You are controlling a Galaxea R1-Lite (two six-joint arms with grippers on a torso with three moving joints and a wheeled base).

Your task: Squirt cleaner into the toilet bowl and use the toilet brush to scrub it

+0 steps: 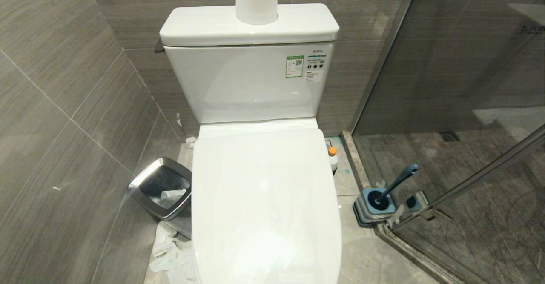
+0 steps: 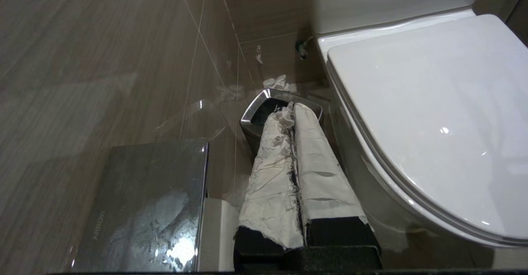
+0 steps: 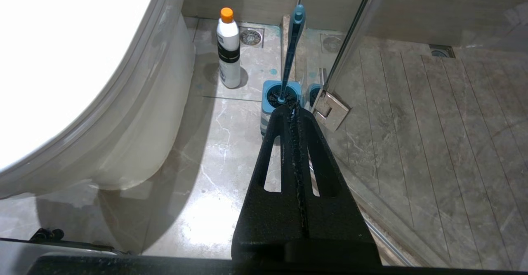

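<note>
Toilet (image 1: 264, 190) as landmark, lid down, bowl hidden. Cleaner (image 1: 333, 158) stands on floor just right of it; toilet brush (image 1: 394, 186) upright in its holder (image 1: 374, 207) further right. Left gripper (image 2: 293, 114) short of toilet, pointing toward waste bin (image 1: 162, 188) — jaws clenched, empty. Right gripper (image 3: 293, 112) short of holder, pointing toward it — likewise clenched, empty.

The head camera looks steeply down on the closed toilet (image 1: 264, 199) from close in front. Each wrist camera looks low along one flank; the left shares the bin (image 2: 264, 110), the right the brush (image 3: 291, 48).
</note>
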